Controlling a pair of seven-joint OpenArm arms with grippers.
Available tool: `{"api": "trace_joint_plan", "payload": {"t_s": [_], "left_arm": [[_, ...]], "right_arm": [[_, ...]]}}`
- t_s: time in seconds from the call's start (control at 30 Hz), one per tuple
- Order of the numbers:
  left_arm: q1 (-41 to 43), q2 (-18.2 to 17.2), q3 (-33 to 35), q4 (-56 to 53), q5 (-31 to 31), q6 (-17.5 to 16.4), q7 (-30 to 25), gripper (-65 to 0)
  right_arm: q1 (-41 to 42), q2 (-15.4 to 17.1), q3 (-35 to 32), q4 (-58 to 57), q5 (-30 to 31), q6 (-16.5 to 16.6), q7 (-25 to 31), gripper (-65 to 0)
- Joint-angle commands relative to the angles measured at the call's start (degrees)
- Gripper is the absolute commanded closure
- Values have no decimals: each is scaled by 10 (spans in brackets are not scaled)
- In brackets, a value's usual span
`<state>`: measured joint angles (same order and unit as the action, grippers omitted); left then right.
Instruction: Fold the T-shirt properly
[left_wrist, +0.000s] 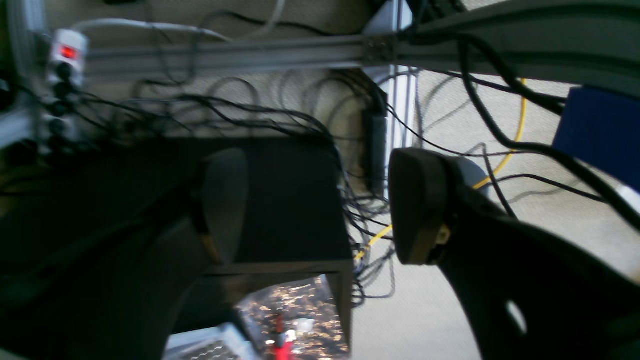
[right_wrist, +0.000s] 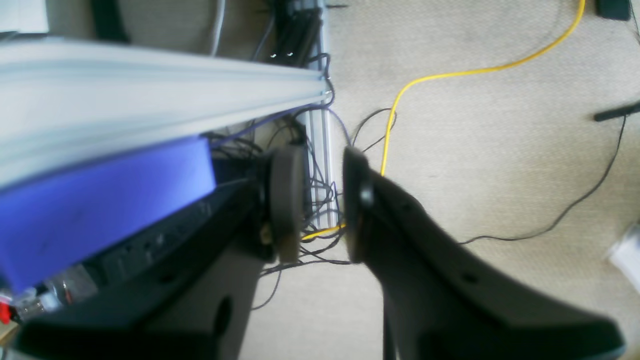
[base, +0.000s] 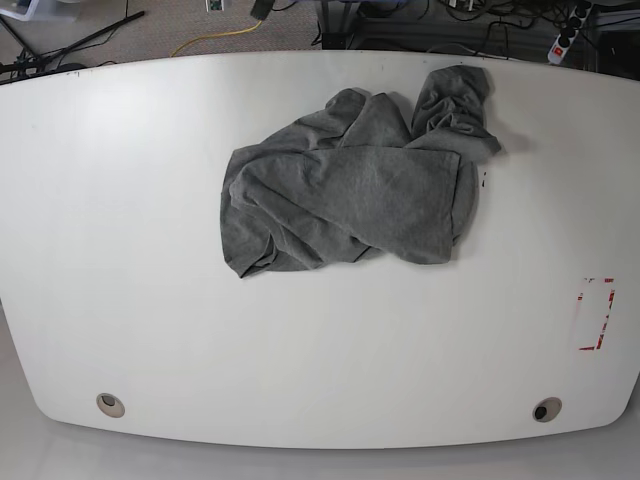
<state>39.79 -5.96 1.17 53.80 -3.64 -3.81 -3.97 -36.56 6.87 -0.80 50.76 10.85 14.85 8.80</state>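
My left hand (left_wrist: 320, 205) is spread wide, nothing between its fingers, touching nothing. My right hand (right_wrist: 325, 205) shows a narrow gap, also holding nothing. Both wrist views look past the surface edge down at carpet, a tangle of black cables and a yellow cable (right_wrist: 450, 75); neither arm appears in the base view. One T-shirt (base: 355, 190), grey, lies crumpled and bunched toward the far middle of the white surface (base: 150, 250). Two round holes (base: 111, 404) sit near the front edge, one red-marked rectangle (base: 597, 313) at the side.
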Motion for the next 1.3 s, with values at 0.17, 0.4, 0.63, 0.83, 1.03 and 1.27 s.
{"api": "trace_joint_plan", "payload": {"t_s": [0.17, 0.4, 0.63, 0.83, 1.03, 1.27], "left_arm": [[123, -30, -15, 162, -2, -2, -5, -399], [204, -31, -67, 285, -2, -3, -5, -399], [250, -32, -97, 364, -2, -4, -5, -399], [298, -34, -98, 440, -2, -4, -6, -399], [334, -31, -98, 514, -2, -4, -6, -399], [352, -31, -98, 564, -2, -3, -6, -399]], "right_arm": [[-101, 5, 2, 141, 6, 2, 7, -130], [-172, 5, 3, 238, 10, 2, 7, -130], [-240, 4, 4, 347, 11, 1, 7, -130], [-302, -6, 39, 444, 11, 1, 7, -130], [-344, -14, 72, 524, 11, 2, 7, -130], [-362, -14, 101, 591, 11, 2, 7, -132]]}}
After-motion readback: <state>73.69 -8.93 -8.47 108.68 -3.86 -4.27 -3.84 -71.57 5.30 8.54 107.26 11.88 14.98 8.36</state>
